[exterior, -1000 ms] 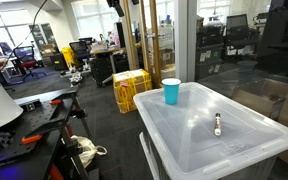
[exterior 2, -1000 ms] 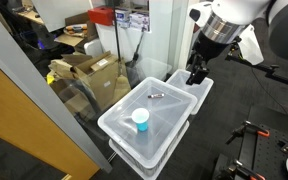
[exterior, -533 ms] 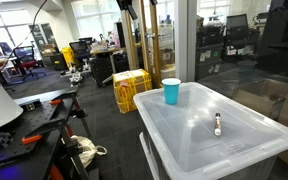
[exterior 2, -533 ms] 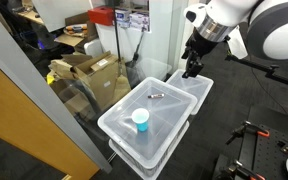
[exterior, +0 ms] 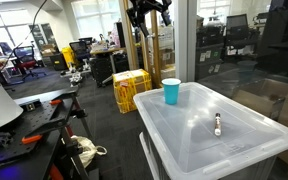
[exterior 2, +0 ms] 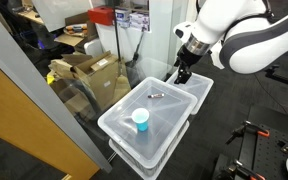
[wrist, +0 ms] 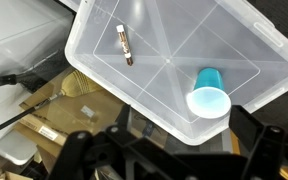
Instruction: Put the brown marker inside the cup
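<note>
The brown marker (wrist: pixel 125 45) lies flat on the lid of the translucent bin (wrist: pixel 174 30); it also shows in both exterior views (exterior: pixel 218 124) (exterior 2: pixel 157 96). The cyan cup (wrist: pixel 209 92) stands upright on the same lid near a corner, apart from the marker, and shows in both exterior views (exterior: pixel 171 91) (exterior 2: pixel 140 120). My gripper (wrist: pixel 169 162) hangs high above the bin, open and empty, with its dark fingers (wrist: pixel 265 140) spread wide at the bottom of the wrist view. In an exterior view the gripper (exterior 2: pixel 183 75) is above the bin's far edge; it also shows at the top edge (exterior: pixel 149 12).
A second translucent bin (exterior 2: pixel 200 88) stands beside the first. Cardboard boxes (exterior 2: pixel 89 70) and a glass partition (exterior 2: pixel 34 110) stand close by. A yellow crate (exterior: pixel 131 88) sits on the floor behind the cup. Cables and floor clutter (wrist: pixel 44 110) lie beside the bin.
The arm has swung toward the bin; the gripper has come into view at the top of an exterior view and shifted over the bin's far edge. Marker and cup have not moved.
</note>
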Controlling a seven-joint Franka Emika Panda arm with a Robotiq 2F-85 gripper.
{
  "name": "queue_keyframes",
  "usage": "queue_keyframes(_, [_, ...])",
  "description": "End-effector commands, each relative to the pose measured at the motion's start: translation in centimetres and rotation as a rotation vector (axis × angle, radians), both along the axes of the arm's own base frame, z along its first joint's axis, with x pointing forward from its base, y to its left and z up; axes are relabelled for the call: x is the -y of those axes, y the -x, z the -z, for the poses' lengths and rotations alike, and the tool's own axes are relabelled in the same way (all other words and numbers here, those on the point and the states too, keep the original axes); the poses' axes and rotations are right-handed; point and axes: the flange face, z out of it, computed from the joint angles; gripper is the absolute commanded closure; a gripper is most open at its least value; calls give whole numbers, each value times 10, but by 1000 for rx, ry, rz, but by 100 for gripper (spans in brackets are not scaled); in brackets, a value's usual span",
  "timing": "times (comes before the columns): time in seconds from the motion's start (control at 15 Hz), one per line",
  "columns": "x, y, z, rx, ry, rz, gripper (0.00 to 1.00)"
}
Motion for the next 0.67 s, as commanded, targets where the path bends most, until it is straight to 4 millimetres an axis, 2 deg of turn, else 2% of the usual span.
queue_keyframes(0.0, [1, -1, 4, -9, 1, 4, 0])
queue_keyframes(0.6, [-5, 2, 8, 4, 9, 8, 0])
